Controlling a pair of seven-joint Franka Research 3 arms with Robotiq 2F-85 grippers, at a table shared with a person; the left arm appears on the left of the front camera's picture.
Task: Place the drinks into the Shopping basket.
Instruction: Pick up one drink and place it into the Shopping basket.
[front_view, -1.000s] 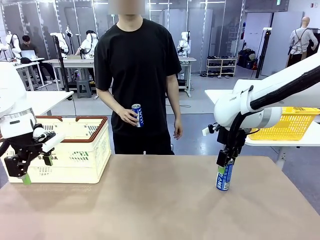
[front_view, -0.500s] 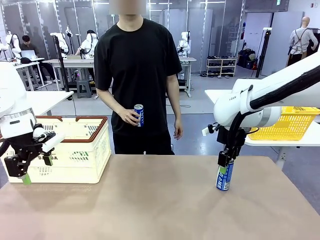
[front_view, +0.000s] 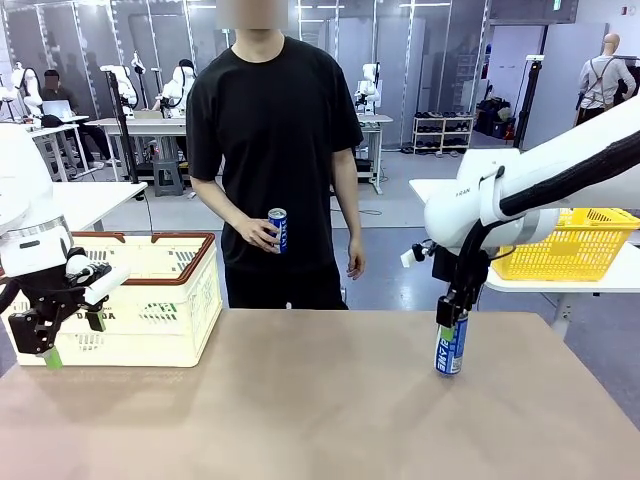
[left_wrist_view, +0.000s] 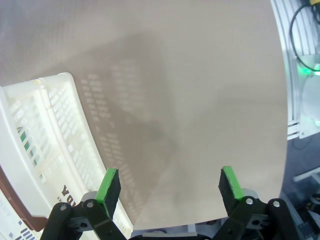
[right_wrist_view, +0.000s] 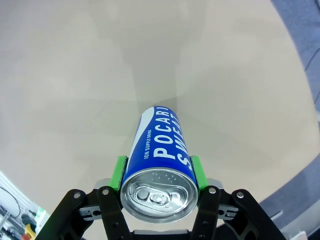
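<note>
A slim blue-and-white drink can (front_view: 450, 350) with a silver top stands upright at the right side of the table, its base just above or at the tabletop. My right gripper (front_view: 447, 322) comes down from above and is shut on its upper part. In the right wrist view the green pads (right_wrist_view: 119, 172) press both sides of the can (right_wrist_view: 159, 150). The person across the table holds a second blue can (front_view: 278, 230) at waist height. The cream Shopping basket (front_view: 190, 300) with a brown rim sits at the table's left. My left gripper (front_view: 60, 345) hangs open in front of it, its jaws empty (left_wrist_view: 170, 182).
A yellow mesh basket (front_view: 585, 250) rests on a white side table at the far right. The basket's slotted wall (left_wrist_view: 55, 135) lies close to my left fingers. The brown tabletop (front_view: 300, 400) stretches between the two arms.
My right gripper closed onto the can and raised it slightly. The person kept the other can at about the same height. The left arm stayed still.
</note>
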